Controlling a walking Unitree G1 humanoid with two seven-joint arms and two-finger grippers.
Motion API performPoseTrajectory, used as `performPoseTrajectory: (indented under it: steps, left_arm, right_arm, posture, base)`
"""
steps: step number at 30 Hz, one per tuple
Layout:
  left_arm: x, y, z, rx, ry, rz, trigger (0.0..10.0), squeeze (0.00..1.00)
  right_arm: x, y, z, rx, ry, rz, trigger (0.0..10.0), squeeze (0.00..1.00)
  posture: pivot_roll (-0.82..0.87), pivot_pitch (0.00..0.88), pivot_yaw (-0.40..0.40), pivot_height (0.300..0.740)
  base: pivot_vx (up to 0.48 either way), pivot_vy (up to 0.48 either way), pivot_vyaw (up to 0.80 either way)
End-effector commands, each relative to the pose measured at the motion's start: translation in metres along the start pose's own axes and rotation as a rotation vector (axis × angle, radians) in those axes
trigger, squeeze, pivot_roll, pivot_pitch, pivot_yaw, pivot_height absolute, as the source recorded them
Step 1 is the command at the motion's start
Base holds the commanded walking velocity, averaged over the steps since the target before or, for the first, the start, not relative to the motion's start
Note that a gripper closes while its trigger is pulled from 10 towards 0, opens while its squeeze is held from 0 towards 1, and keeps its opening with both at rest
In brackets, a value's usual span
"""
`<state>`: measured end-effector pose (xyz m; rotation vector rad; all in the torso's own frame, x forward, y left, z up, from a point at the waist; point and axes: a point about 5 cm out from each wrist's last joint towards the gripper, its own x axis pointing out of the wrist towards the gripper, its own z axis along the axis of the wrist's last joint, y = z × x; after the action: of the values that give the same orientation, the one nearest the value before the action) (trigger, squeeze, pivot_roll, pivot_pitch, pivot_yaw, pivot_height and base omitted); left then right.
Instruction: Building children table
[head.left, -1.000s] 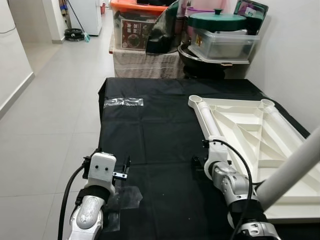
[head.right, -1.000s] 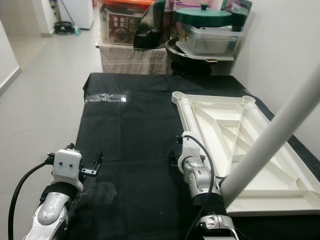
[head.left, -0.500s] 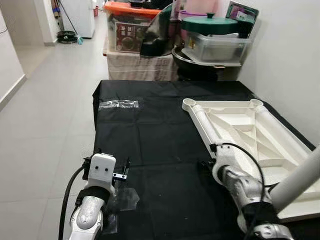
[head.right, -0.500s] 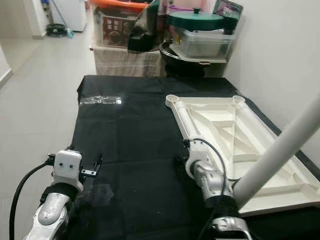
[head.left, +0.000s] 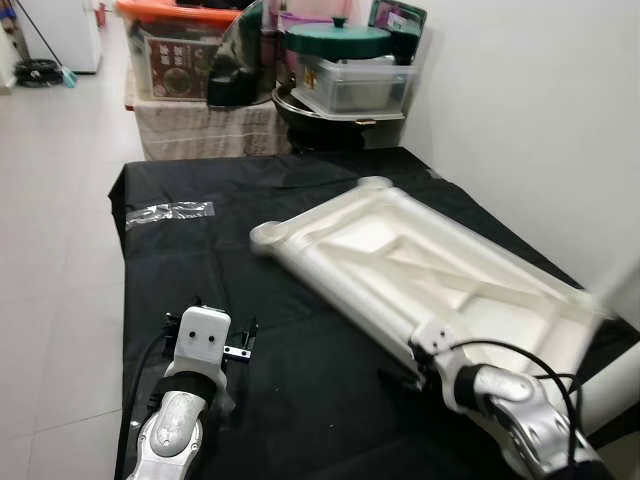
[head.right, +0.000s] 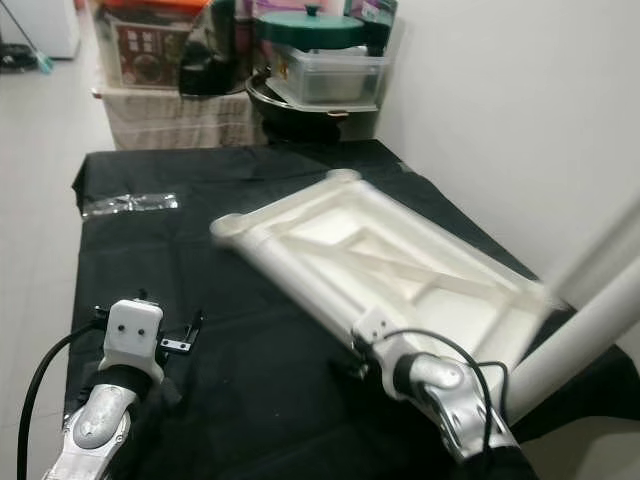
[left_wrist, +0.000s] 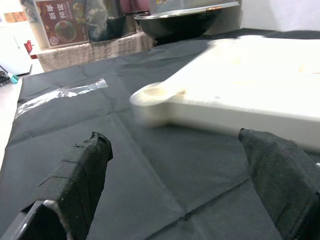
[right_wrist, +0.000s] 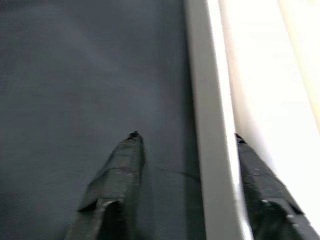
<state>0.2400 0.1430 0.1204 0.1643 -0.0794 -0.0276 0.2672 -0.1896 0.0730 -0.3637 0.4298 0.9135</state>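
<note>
White tabletop (head.left: 420, 265) rim between right gripper (right_wrist: 185, 165) (astride)

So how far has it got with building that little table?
Early days. The white tabletop lies upside down on the black cloth. The right gripper straddles its edge, open. The left gripper hovers open over the cloth. A white leg looks attached.

The white plastic tabletop (head.left: 420, 270) lies upside down, ribbed underside up, on the black cloth (head.left: 200, 290).

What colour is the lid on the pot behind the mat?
Dark green lid, clearest in the left eye view.
</note>
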Motion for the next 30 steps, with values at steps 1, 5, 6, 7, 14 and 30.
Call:
performPoseTrajectory:
  steps: [1,5,6,7,14,30]
  left_arm:
    - [0.0,0.0,-0.005,0.016,0.025,-0.004,10.0,0.0]
    - [0.001,0.0,-0.006,0.022,0.025,-0.008,10.0,0.0]
    - [0.001,0.001,-0.006,0.027,0.024,-0.01,10.0,0.0]
    - [0.001,0.001,-0.006,0.027,0.024,-0.01,10.0,0.0]
    - [0.003,0.004,-0.004,0.037,0.014,-0.006,10.0,0.0]
    - [0.003,0.004,-0.004,0.042,0.014,-0.006,10.0,0.0]
  right_arm:
    - [0.013,0.029,0.007,-0.128,-0.039,0.222,0.0,0.0]
    - [0.01,0.027,0.005,-0.184,-0.034,0.229,0.0,0.0]
    - [0.005,0.024,0.001,-0.235,-0.017,0.246,0.0,0.0]
    - [0.005,0.024,0.001,-0.235,-0.017,0.246,0.0,0.0]
    - [-0.014,-0.011,-0.009,-0.396,0.103,0.228,0.0,0.0]
    - [-0.029,-0.059,0.017,-0.364,0.046,0.093,10.0,1.0]
  posture:
    - [0.01,0.0,-0.098,0.74]
    - [0.01,0.0,-0.09,0.74]
    - [0.01,0.0,-0.088,0.74]
    - [0.01,0.0,-0.088,0.74]
    - [0.03,0.0,-0.088,0.74]
    - [0.03,0.0,-0.093,0.74]
  base:
    - [0.0,0.0,0.0]
    - [0.0,0.0,0.0]
    - [0.0,0.0,0.0]
    - [0.0,0.0,0.0]
    - [0.0,0.0,0.0]
    - [0.0,0.0,0.0]
